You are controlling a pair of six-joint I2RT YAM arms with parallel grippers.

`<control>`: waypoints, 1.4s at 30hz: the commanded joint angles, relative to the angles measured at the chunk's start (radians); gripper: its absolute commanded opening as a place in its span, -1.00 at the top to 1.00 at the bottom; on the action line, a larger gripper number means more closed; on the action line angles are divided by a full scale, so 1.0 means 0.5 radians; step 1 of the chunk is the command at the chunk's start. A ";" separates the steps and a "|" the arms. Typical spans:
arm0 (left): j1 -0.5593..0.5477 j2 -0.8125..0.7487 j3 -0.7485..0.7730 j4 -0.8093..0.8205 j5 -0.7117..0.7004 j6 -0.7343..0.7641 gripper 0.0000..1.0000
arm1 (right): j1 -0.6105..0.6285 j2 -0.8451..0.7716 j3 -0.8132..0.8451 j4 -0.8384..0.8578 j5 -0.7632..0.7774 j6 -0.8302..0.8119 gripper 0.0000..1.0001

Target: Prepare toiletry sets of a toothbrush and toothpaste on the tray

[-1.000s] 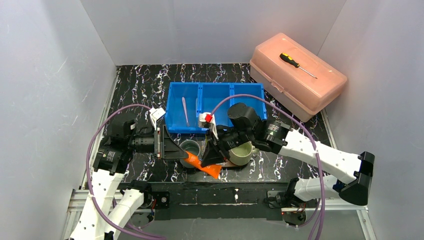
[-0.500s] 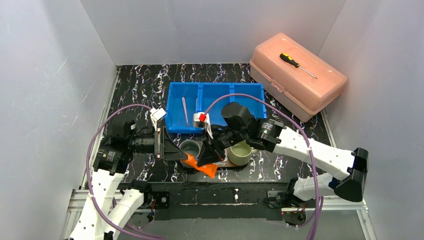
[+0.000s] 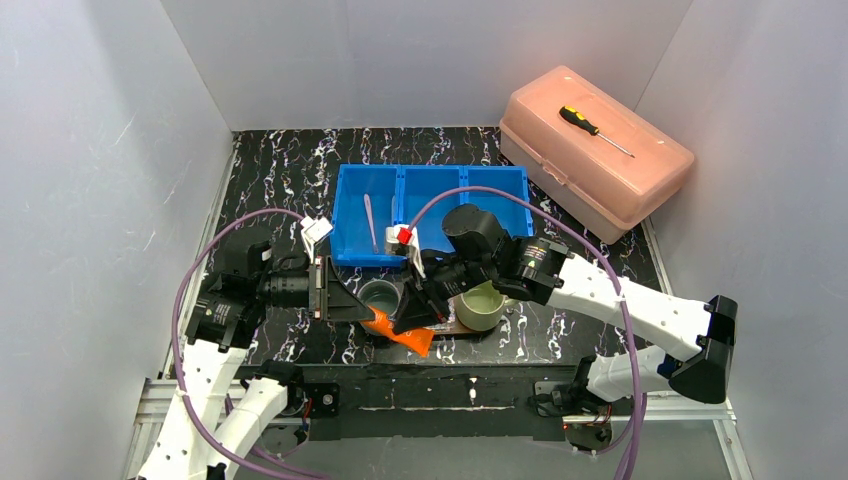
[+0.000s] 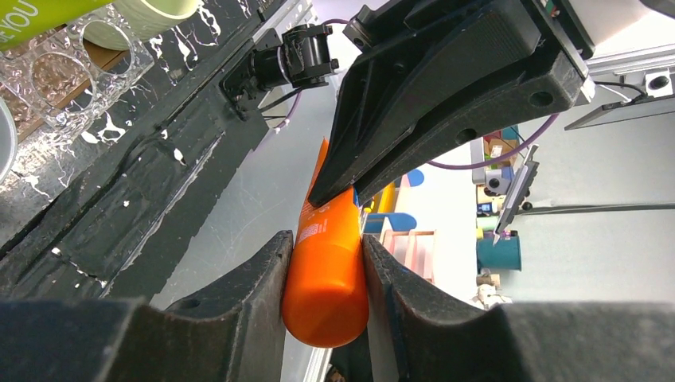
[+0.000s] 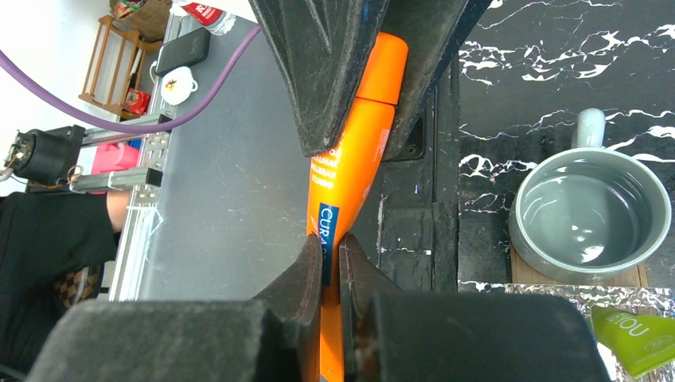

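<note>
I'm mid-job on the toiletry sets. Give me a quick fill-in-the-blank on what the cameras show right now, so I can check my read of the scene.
1. The fingers of the left gripper and of the right gripper clamp the same ____ tube.
2. The screwdriver lies on the lid of the ____ box.
3. A toothbrush lies in the ____ compartment of the blue bin.

Missing words: orange; pink; left.

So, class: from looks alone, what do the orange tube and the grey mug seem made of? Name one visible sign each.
Orange tube: probably soft plastic, smooth satin sheen, printed lettering. Grey mug: likely glazed ceramic, glossy, with bright reflections on its thick rim and inside.
</note>
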 commanded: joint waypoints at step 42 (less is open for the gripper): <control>-0.018 -0.475 0.434 0.119 -0.989 -0.432 1.00 | 0.006 -0.910 -0.950 1.464 0.977 1.083 -0.47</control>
